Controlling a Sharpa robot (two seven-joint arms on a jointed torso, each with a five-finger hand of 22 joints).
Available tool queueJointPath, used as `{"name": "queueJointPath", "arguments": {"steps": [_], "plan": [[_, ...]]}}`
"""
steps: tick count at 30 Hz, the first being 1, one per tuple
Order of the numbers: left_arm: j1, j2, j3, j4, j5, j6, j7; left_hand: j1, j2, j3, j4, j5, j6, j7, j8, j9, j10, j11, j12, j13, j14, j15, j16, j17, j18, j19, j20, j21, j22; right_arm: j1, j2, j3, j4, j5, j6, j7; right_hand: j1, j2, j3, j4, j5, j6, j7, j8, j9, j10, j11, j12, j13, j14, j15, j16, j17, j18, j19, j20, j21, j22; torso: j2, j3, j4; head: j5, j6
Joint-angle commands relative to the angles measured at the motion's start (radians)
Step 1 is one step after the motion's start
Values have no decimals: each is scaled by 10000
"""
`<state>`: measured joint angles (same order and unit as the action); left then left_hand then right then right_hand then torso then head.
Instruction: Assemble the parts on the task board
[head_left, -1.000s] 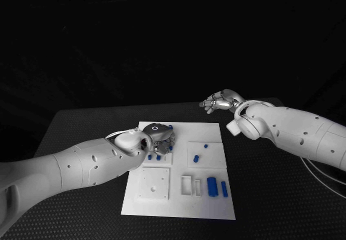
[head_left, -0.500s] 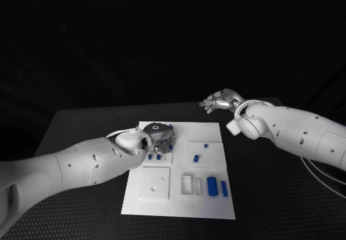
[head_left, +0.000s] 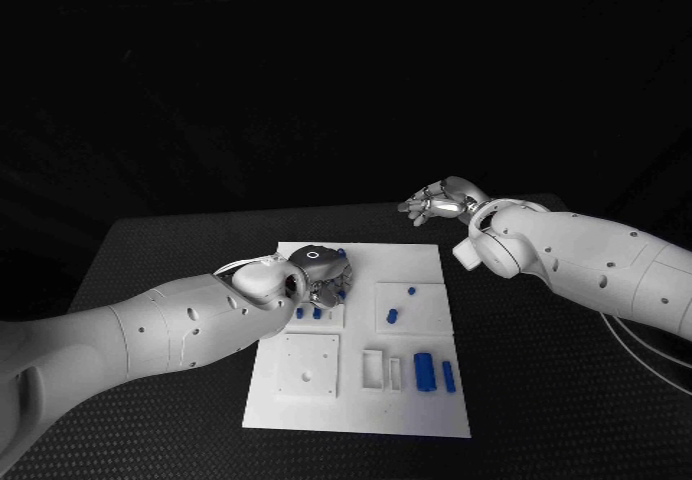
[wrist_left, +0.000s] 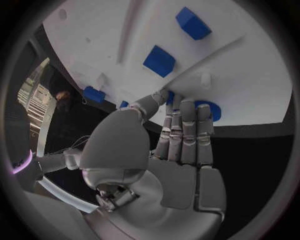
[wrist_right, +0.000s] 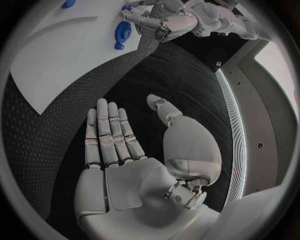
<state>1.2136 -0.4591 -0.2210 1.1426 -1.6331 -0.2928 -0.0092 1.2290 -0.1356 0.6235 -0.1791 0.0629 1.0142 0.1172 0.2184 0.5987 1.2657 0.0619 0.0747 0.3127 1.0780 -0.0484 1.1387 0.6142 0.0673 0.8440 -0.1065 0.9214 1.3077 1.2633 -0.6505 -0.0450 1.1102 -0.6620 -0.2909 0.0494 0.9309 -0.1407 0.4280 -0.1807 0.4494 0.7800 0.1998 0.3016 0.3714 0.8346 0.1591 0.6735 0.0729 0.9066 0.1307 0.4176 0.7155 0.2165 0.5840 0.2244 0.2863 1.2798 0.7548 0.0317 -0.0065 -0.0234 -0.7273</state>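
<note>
OK, biggest first: black table (head_left: 173, 250), with the white task board (head_left: 418, 400) lying flat in the middle of it.

Left arm (head_left: 130, 335) reaches in over the board's near-left side. Left hand (head_left: 307, 278) sits at the board's far-left corner, palm toward the board. In the left wrist view the left hand (wrist_left: 169, 150) has its fingers (wrist_left: 187, 131) straight and pressed side by side, tips against a round blue part (wrist_left: 211, 110) near the board edge; thumb is bent in toward the same spot. Cannot tell whether it actually pinches the part or just touches it.

Right arm (head_left: 591, 260) comes in from the right, clear of the board. Right hand (head_left: 440, 207) hangs past the board's far edge, above the table, holding nothing. In the right wrist view the right hand (wrist_right: 134, 155) shows flat fingers (wrist_right: 109, 132) lying close together and the thumb held apart; the board and the left hand are beyond it.

Parts on the board, head view:
- large blue cylinder (head_left: 424, 371) lying near the right of the near edge, with a thinner blue rod (head_left: 449, 376) just beside it
- two white slotted blocks (head_left: 384, 370) just left of those
- white square plate (head_left: 307, 367) near-left
- small blue piece (head_left: 392, 317) and a smaller blue piece (head_left: 411, 292) on the raised square at mid-right
- two small blue pegs (head_left: 309, 313) standing just beside the left hand
</note>
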Motion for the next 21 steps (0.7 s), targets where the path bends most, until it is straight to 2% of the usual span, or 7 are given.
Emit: {"name": "queueJointPath", "arguments": {"steps": [1, 11, 21], "plan": [[-60, 29, -27, 13, 25, 310, 138, 107, 123, 150, -63, -14, 185, -35, 106, 9, 171, -46, 56, 19, 111, -35, 38, 2, 55, 85, -353, 46, 98, -3, 10, 1, 16, 6, 67, 105, -15, 48, 3, -63, 31, -59, 143, 43, -12, -52, -24, 48, -14, -75, -8, -51, 16, 87, 15, 64, -59, 12, -2, -1, -2, -9, -10], [-81, -13, -25, 20, 13, -126, 28, 90, 302, 356, -121, -36, 564, -169, 303, 11, 653, -164, 134, 46, 451, -163, 138, 17, 48, 328, -479, 117, 136, -3, 12, 1, 12, 6, 70, 106, -17, 47, 2, -66, 32, -58, 142, 44, -13, -52, -25, 49, -14, -76, -9, -52, 16, 89, 16, 64, -62, 15, -2, 3, -3, -6, -6], [-85, -180, -10, 265, 255, -647, 109, 70, 315, 387, -169, -41, 631, -196, 338, 8, 735, -196, 120, 38, 493, -185, 140, 16, 48, 389, -511, 129, 139, -3, 7, 1, 4, 5, 79, 105, -15, 45, 2, -73, 34, -59, 142, 45, -14, -53, -25, 50, -15, -77, -9, -52, 15, 90, 17, 65, -68, 19, -6, 2, 2, 20, 39]]}}
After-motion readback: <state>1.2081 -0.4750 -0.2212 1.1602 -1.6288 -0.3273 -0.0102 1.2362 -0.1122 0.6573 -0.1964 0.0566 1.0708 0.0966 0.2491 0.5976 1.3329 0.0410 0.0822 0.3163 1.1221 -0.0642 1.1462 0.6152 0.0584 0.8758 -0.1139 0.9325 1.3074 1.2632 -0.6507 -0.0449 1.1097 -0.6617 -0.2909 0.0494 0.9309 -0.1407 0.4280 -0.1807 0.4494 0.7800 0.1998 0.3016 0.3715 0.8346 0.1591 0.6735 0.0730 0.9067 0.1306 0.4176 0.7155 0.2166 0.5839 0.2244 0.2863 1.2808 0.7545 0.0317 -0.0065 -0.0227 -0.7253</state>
